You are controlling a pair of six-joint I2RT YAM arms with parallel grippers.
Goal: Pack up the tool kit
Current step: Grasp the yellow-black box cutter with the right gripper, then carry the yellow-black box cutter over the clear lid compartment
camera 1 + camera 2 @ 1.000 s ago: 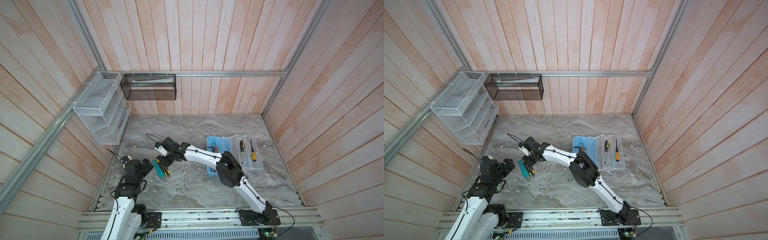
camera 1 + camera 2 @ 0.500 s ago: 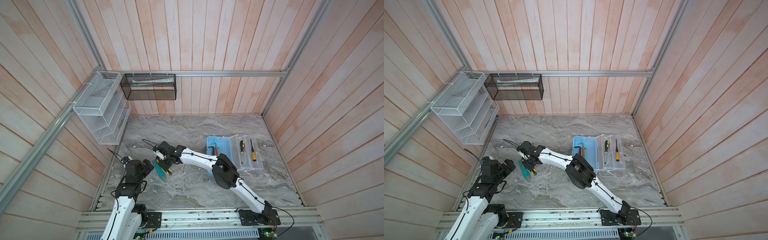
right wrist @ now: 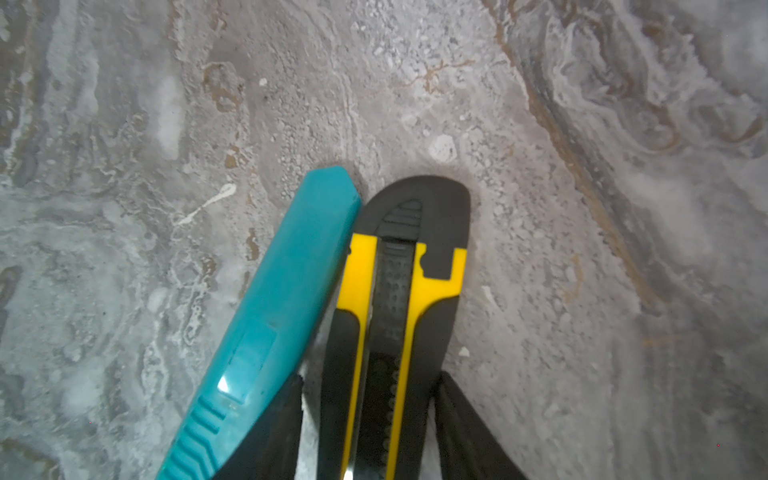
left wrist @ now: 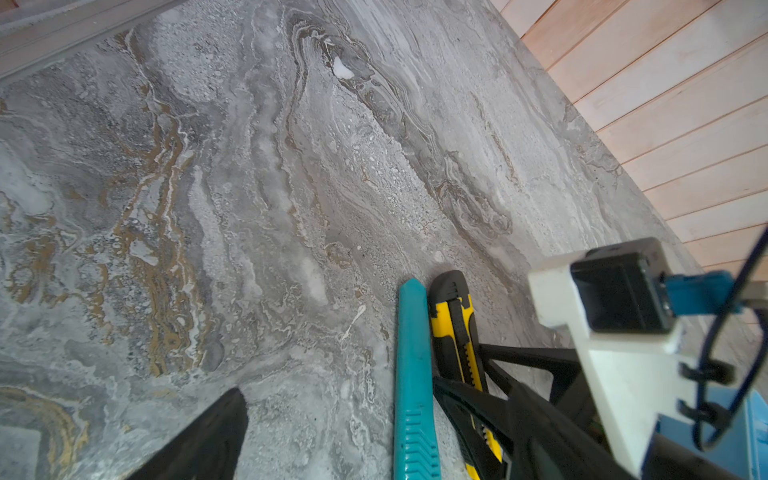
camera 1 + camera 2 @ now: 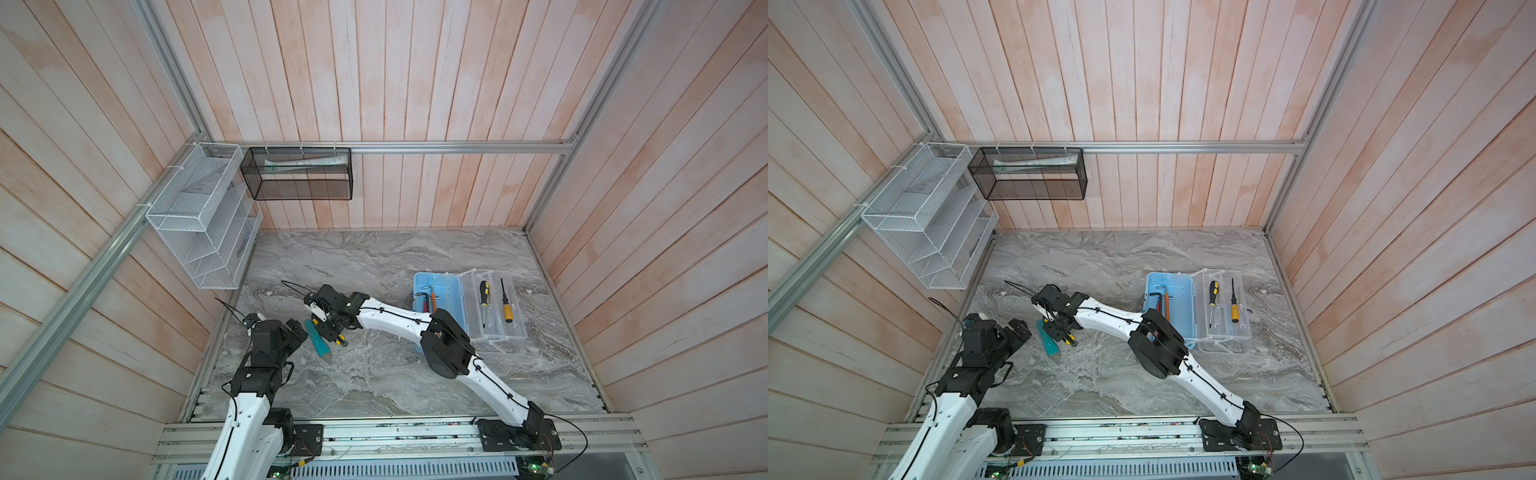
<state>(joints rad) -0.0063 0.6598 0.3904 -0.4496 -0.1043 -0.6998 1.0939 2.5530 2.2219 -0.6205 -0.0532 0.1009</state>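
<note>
Right wrist view is showing the right gripper (image 3: pixel 370 376) straddling a yellow-and-black utility knife (image 3: pixel 399 291). One black finger is standing on each flank, the jaws spread and not yet pinching (a sliver of table is showing between one finger and the handle). A teal plastic utility knife (image 3: pixel 266 332) is lying just beside it, the two seeming to touch near their tips. In both top views this pair is lying lower left of centre on the grey marbled tabletop (image 5: pixel 374 374). The left gripper (image 5: pixel 297 331) is hanging just beside the teal knife, its fingers spread wide and holding nothing. The tool kit (image 5: pixel 446 299), a rectangular pale-blue plastic case with its clear lid (image 5: pixel 515 332) lying open, is sitting right of centre, well apart from both grippers. A yellow-handled screwdriver (image 5: pixel 507 311) is lying in the lid.
</note>
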